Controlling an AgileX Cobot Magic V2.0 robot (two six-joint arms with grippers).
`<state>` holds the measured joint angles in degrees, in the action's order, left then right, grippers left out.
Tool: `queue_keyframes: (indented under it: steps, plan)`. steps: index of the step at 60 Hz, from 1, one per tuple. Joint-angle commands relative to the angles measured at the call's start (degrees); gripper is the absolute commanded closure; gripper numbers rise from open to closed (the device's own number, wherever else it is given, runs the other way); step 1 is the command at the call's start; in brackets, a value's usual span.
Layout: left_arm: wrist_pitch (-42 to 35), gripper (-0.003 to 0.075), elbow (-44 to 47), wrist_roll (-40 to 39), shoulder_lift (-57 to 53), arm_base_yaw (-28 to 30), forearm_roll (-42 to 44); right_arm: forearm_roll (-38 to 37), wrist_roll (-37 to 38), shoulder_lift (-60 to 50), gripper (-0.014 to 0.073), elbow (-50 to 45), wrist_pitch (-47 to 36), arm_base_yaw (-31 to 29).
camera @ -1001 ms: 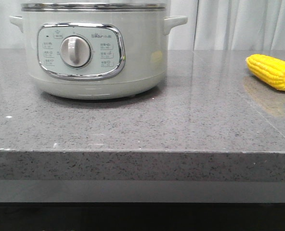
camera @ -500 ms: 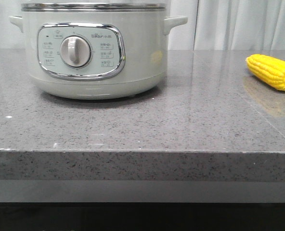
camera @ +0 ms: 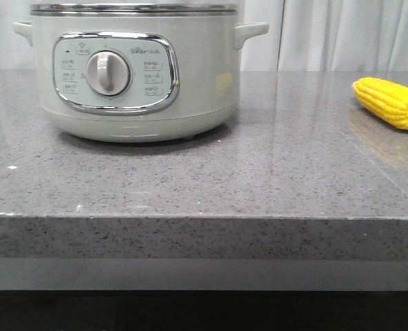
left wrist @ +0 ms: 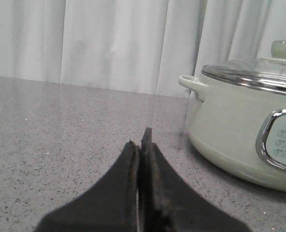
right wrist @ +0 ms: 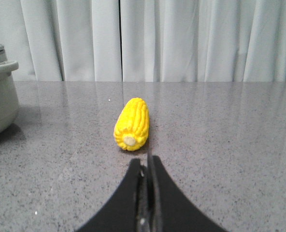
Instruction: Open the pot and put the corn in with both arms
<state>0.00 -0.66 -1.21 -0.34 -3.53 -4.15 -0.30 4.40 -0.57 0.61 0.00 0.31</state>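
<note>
The pale grey-green pot (camera: 138, 76) stands at the left of the grey stone counter, dial facing me, its top cut off by the frame. In the left wrist view the pot (left wrist: 244, 130) carries a glass lid (left wrist: 259, 72) with a pale knob (left wrist: 284, 49). The yellow corn (camera: 390, 102) lies on the counter at the far right, stub end toward the front right. My left gripper (left wrist: 139, 137) is shut and empty, off to the pot's side. My right gripper (right wrist: 145, 159) is shut and empty, just short of the corn (right wrist: 132, 123). Neither gripper shows in the front view.
The grey speckled counter (camera: 259, 179) ends in a straight front edge. White curtains (camera: 349, 34) hang behind it. A side handle of the pot (right wrist: 0, 67) shows in the right wrist view, well apart from the corn.
</note>
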Motion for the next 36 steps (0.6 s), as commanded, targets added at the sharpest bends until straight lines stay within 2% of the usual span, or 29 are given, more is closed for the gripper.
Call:
queue_keyframes:
  steps: [1, 13, 22, 30, 36]
  plan:
    - [-2.6, 0.0741, -5.6, -0.4, -0.4, 0.0, -0.8, -0.6, 0.2, -1.2, 0.0713, 6.6, -0.9, -0.4]
    - [8.6, 0.0741, -20.4, -0.4, 5.2, 0.0, -0.8, -0.6, -0.3, 1.8, 0.0713, 20.3, 10.3, -0.4]
    - [15.7, 0.0741, -32.3, -0.4, 14.0, 0.0, -0.8, -0.7, -0.4, 10.1, 0.0713, 30.7, 19.8, -0.4]
    - [18.0, 0.0741, -39.0, -0.4, 20.8, 0.0, -0.8, -0.7, -0.4, 17.1, 0.0713, 36.5, 26.1, -0.4]
    - [17.6, 0.0741, -40.5, -0.4, 24.2, 0.0, -1.0, -0.7, -0.4, 21.4, 0.0713, 38.4, 28.8, -0.4]
